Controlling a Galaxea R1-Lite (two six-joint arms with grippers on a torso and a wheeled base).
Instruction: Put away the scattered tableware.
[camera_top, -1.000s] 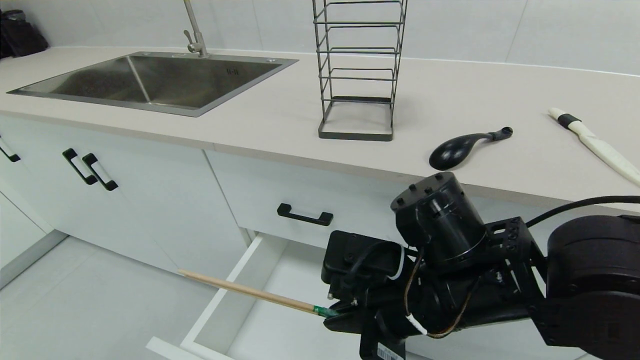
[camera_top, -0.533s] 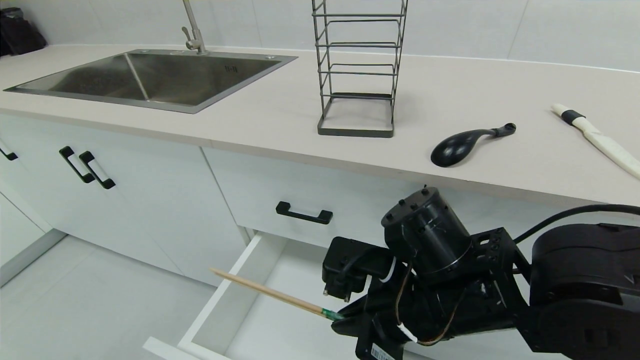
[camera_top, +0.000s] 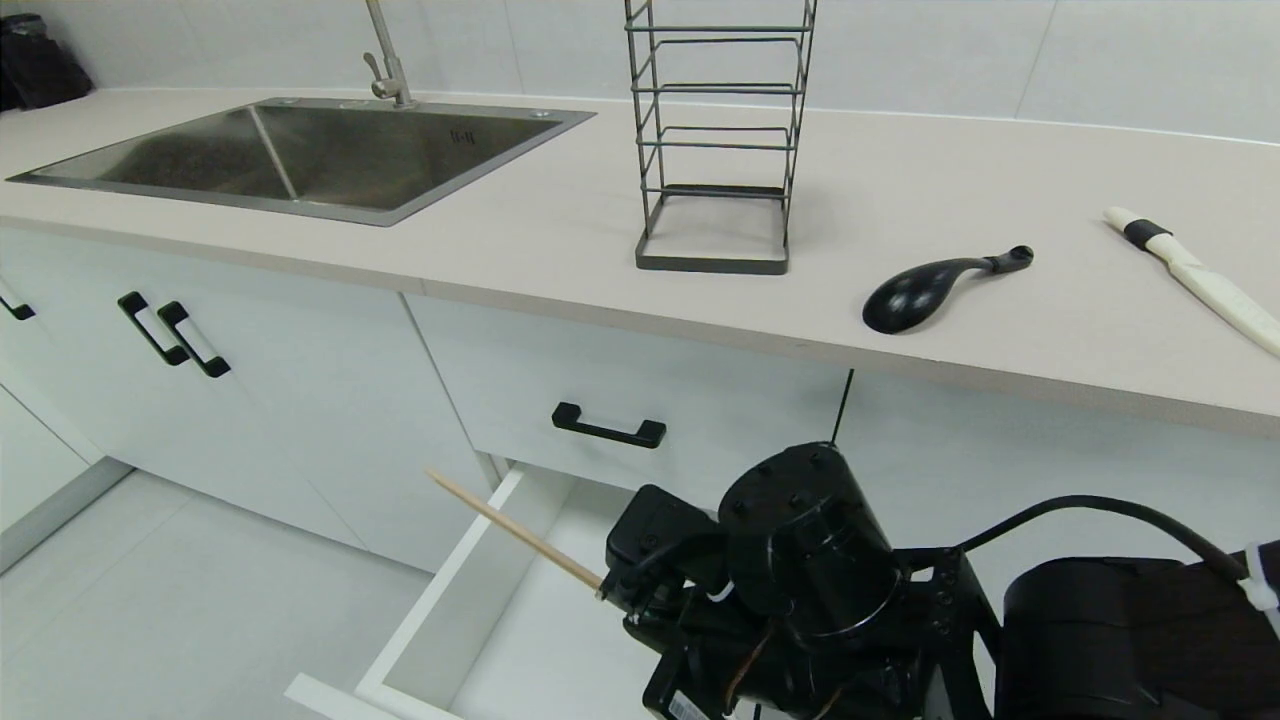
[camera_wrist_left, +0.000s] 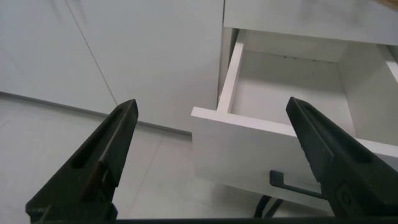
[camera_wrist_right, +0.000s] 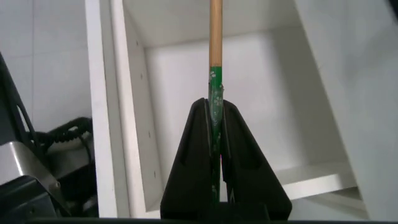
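The right arm has sunk lower in front of the cabinet, and the wooden chopstick (camera_top: 515, 530) it carries has swung in, so its free tip now rises over the left wall of the open drawer (camera_top: 455, 600) instead of reaching out past it above the floor. Farthest left, the left end effector (camera_wrist_left: 211, 109) hangs with its jaws spread wide and nothing between them, looking down at the drawer front. Next comes the chopstick, slanting up and to the left, its green-painted end pinched firmly in the right end effector (camera_wrist_right: 215, 102) above the drawer's white floor. Further right on the worktop (camera_top: 560, 230) lie a black spoon (camera_top: 915, 293) and, well apart from it near the right edge, a white utensil with a black band (camera_top: 1195, 280). The step in hand looks like stowing the chopstick. The next move probably calls for levelling it so the tip clears the wall, lowering, then letting go.
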